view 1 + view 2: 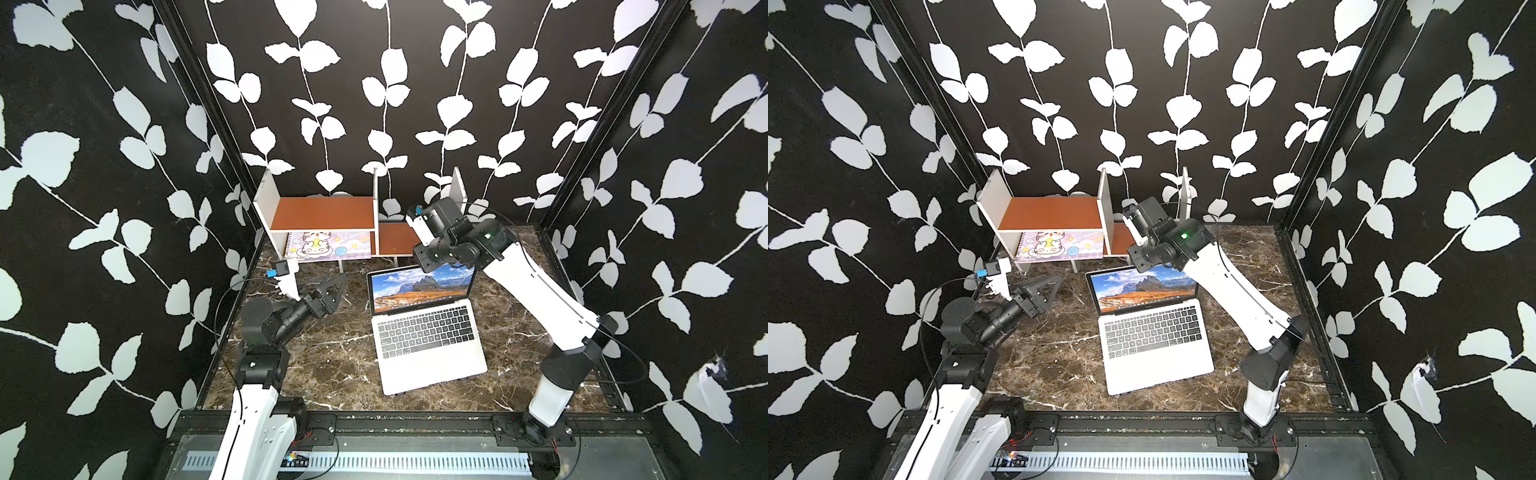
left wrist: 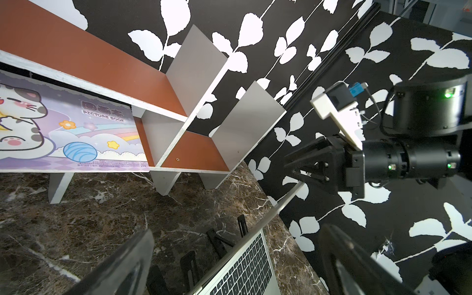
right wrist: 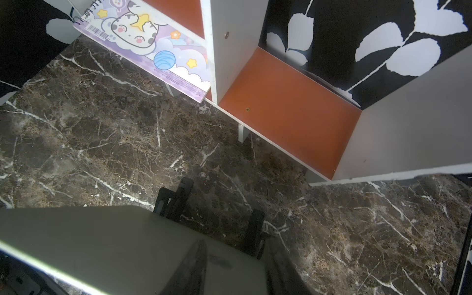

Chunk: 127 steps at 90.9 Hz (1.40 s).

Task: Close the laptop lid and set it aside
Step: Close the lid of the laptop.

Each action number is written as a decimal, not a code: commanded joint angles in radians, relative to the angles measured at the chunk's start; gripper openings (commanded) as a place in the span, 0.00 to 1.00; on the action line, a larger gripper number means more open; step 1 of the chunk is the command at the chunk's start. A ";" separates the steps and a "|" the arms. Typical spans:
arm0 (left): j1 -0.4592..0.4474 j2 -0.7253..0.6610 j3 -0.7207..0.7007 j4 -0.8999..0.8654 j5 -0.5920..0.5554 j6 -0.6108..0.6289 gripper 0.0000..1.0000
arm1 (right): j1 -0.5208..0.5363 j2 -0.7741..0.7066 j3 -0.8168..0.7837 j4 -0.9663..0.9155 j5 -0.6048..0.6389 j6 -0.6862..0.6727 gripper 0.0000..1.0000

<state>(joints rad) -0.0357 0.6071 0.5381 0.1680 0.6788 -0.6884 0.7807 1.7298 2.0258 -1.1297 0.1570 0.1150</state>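
The silver laptop (image 1: 428, 345) (image 1: 1154, 345) sits open in the middle of the marble table, raised on a black folding stand (image 3: 173, 199). Its lid (image 1: 419, 286) (image 1: 1142, 286) stands up with the mountain picture lit. My right gripper (image 1: 428, 268) (image 3: 237, 255) reaches down behind the lid's top edge. Its fingers (image 3: 196, 265) are slightly apart clear of the lid's silver back (image 3: 102, 242), with nothing between them. My left gripper (image 1: 343, 282) (image 2: 236, 229) hovers wide open to the left of the lid, apart from it. In the left wrist view I see the keyboard (image 2: 245, 273) and the right gripper (image 2: 287, 163).
A white and brown shelf (image 1: 324, 212) stands at the back of the table. A cartoon-cat notebook (image 1: 328, 245) lies in its lower left bay, and the low bay (image 3: 288, 115) behind the laptop holds nothing. Patterned walls close in three sides.
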 commanded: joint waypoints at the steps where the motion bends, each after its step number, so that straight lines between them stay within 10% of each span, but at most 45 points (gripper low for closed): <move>1: 0.003 -0.011 0.004 0.014 0.023 -0.006 0.99 | 0.005 -0.081 -0.108 0.027 -0.047 0.024 0.39; 85: -0.022 -0.039 -0.011 0.066 0.103 -0.154 0.99 | 0.017 -0.659 -0.987 0.339 -0.197 0.222 0.37; 127: -0.342 0.051 -0.004 -0.021 -0.058 -0.063 0.98 | 0.017 -0.802 -1.237 0.512 -0.326 0.282 0.37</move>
<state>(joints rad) -0.3164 0.6342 0.5343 0.1764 0.6846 -0.7971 0.7902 0.9466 0.8486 -0.6720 -0.0860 0.3679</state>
